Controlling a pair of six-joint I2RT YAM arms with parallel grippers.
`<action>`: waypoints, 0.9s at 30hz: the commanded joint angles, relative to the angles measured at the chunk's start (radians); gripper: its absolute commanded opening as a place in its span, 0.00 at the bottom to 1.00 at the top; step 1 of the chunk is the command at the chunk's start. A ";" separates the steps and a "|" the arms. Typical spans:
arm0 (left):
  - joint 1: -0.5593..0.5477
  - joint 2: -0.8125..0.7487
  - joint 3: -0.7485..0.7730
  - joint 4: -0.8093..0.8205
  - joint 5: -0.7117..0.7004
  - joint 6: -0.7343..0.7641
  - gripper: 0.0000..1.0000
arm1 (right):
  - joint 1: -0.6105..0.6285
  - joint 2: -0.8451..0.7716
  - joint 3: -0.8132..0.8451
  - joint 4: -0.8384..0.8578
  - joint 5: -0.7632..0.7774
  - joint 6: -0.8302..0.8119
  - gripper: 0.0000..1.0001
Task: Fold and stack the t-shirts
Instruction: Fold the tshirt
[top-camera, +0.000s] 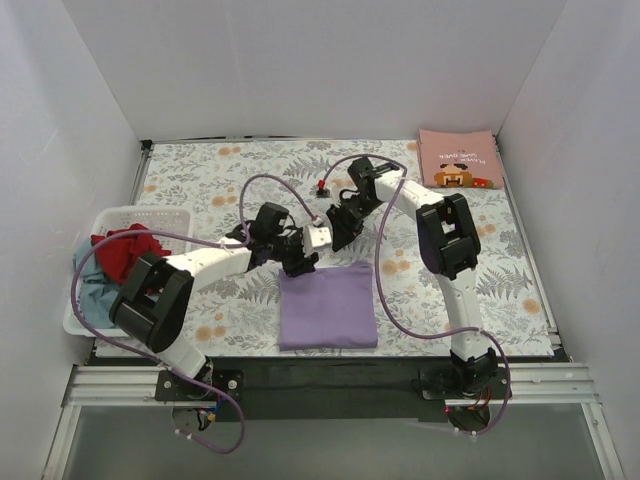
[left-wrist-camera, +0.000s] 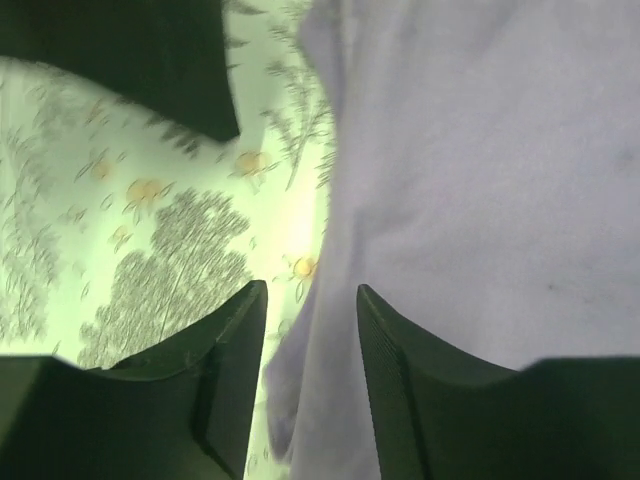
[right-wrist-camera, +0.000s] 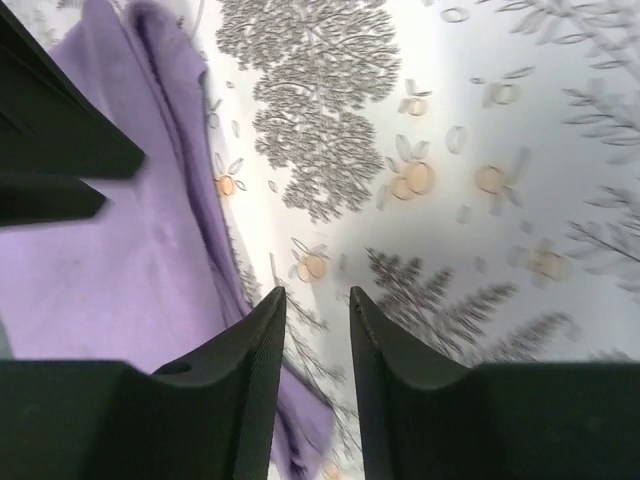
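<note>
Table: a wide table (top-camera: 200, 190) under a white cloth printed with grey ferns and orange blossoms carries everything; plain white walls close it in on three sides.

Arms: my left arm (top-camera: 200, 265) and my right arm (top-camera: 440, 240), both white and black, reach in from the near edge and meet over the middle of the table, with purple cables (top-camera: 385, 290) looping off them.

Basket: a white slotted plastic basket (top-camera: 150, 215) stands at the left edge, beside my left arm.

Lavender t-shirt: the plain lavender-purple t-shirt (top-camera: 327, 305) lies folded into a flat square near the front centre, between my two arm bases.

Pink t-shirt: the salmon-pink t-shirt with brown cartoon print (top-camera: 459, 158) lies folded flat in the far right corner, well apart from the lavender one.

Basket contents: a crumpled red t-shirt (top-camera: 125, 250) is heaped on top, and a grey-blue t-shirt (top-camera: 95, 290) spills over the basket's left rim.

Left gripper: my left gripper (top-camera: 300, 262) hangs at the lavender shirt's far left corner. Its fingers (left-wrist-camera: 240, 370) stand a little apart, and the shirt's edge (left-wrist-camera: 480, 200) lies below the gap, unpinched.

Right gripper: my right gripper (top-camera: 338, 238) hangs just beyond the shirt's far edge. Its fingers (right-wrist-camera: 255, 360) are narrowly parted over bare cloth, holding nothing, with the lavender fabric (right-wrist-camera: 90, 260) just beside them.
</note>
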 joint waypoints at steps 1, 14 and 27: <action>0.088 -0.112 0.095 -0.203 0.094 -0.108 0.42 | -0.019 -0.092 0.062 -0.036 0.111 -0.011 0.39; 0.213 0.000 0.213 -0.551 0.116 -0.219 0.56 | -0.075 -0.241 -0.171 -0.195 0.149 -0.135 0.61; 0.215 0.084 0.157 -0.468 -0.022 -0.212 0.55 | -0.071 -0.220 -0.285 -0.191 0.120 -0.178 0.56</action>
